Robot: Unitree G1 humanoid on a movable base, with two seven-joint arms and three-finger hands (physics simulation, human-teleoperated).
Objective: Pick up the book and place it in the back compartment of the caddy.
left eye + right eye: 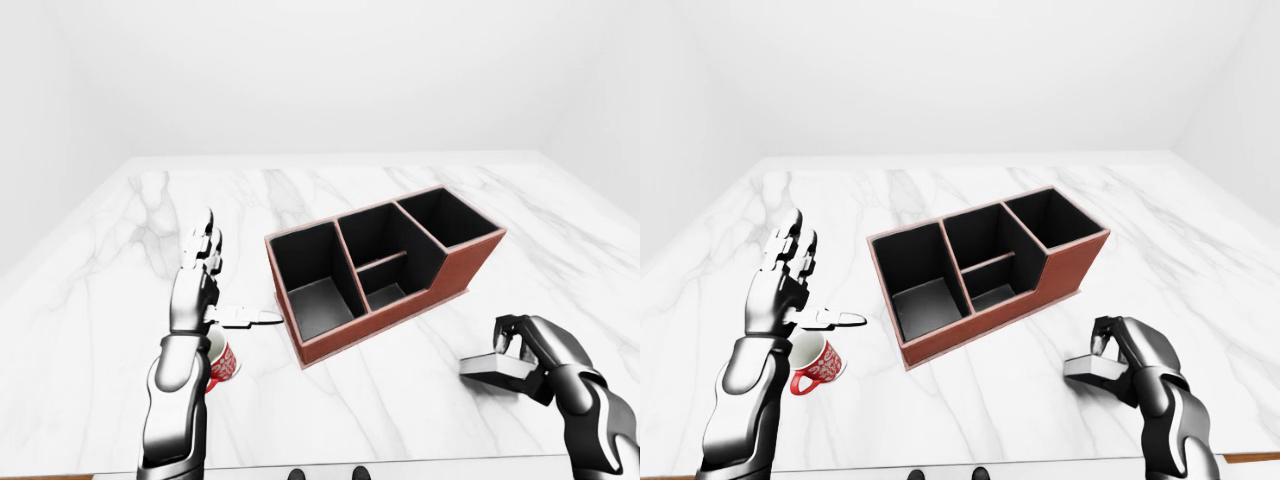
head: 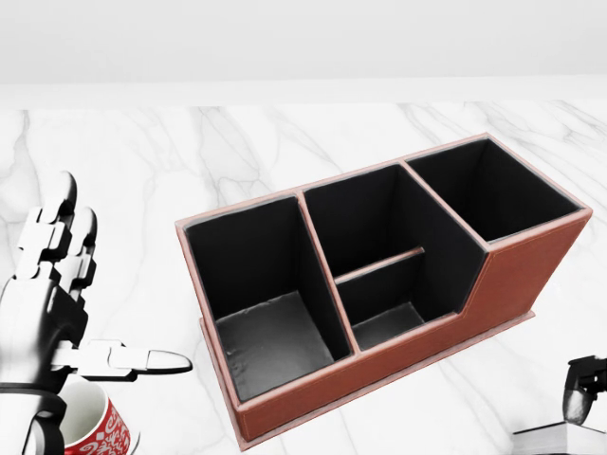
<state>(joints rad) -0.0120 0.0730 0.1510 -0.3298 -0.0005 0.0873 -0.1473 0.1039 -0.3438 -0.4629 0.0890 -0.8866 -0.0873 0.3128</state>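
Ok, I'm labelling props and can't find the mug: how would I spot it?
Start at the brown caddy on the marble table. Look to its lower left in the right-eye view, just under the raised left hand. The mug is the only red thing there, white-patterned, with a handle.

Glossy white marble table [image 1: 120, 290]; matt leather-like brown caddy [image 1: 470, 262], black lining.

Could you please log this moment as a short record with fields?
book: lying flat on the marble table, at the left-eye view's lower right
right robot hand: fingers curled over the book
left robot hand: open, raised above the red mug
red mug: upright
caddy: all compartments empty
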